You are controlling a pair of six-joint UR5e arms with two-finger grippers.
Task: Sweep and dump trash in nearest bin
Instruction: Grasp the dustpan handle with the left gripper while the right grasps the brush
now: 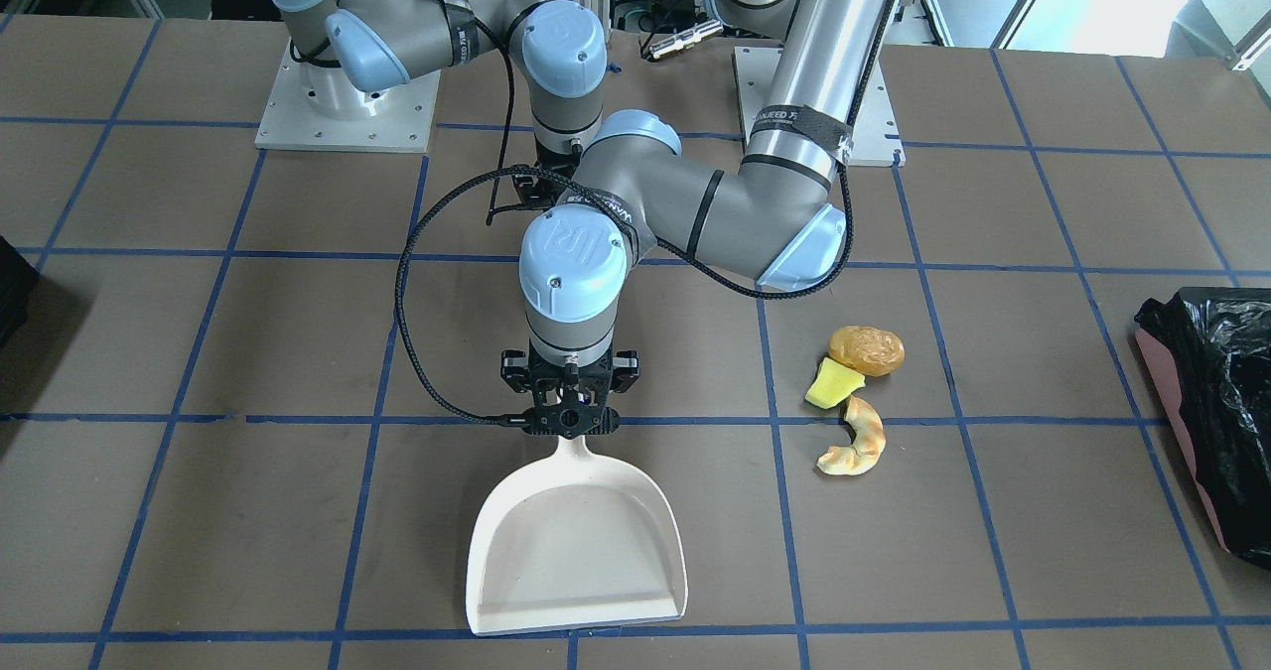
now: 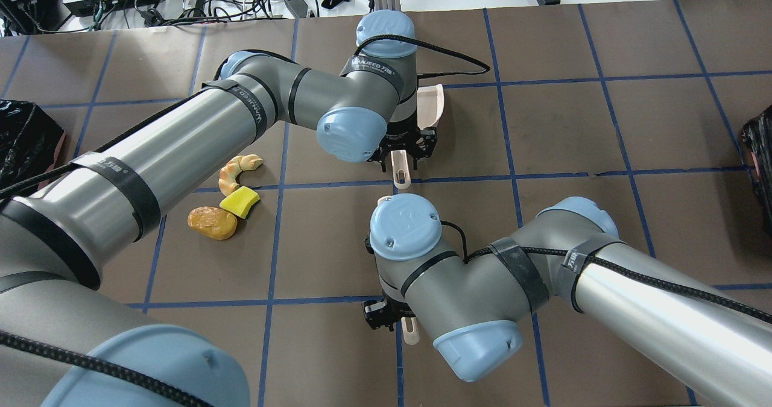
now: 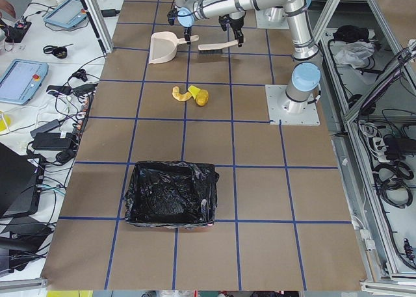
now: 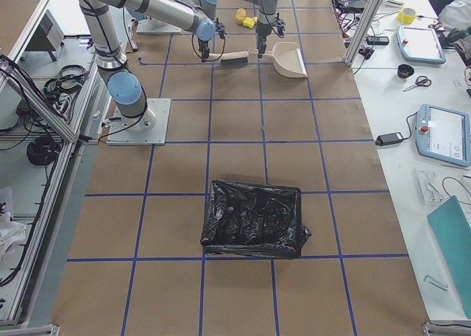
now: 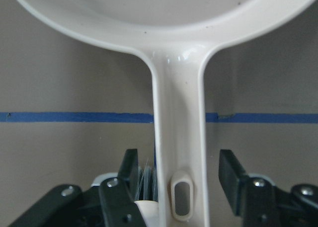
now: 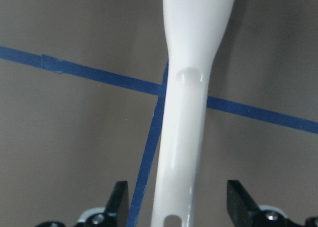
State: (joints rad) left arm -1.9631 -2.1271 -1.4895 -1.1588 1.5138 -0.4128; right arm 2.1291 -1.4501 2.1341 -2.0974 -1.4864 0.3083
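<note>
Here left pincer [image 5: 179, 160] & right pincer [image 6: 176, 192] both gape w/ gaps beside dustpan [image 1: 576, 551] & brush [image 6: 186, 113] handles

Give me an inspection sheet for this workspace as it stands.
Surface: brown table with a blue tape grid.
Job's things: potato, wedge and croissant clustered, loose; dustpan and brush on the table; pink-sided bin at the robot's left end.
Clutter: second black-lined bin at the right end.
Grippers: left gripper open astride the dustpan handle; right gripper open astride the brush handle.
Cables: braided cable loops off the left wrist.
Surroundings: bench with tablets.
</note>
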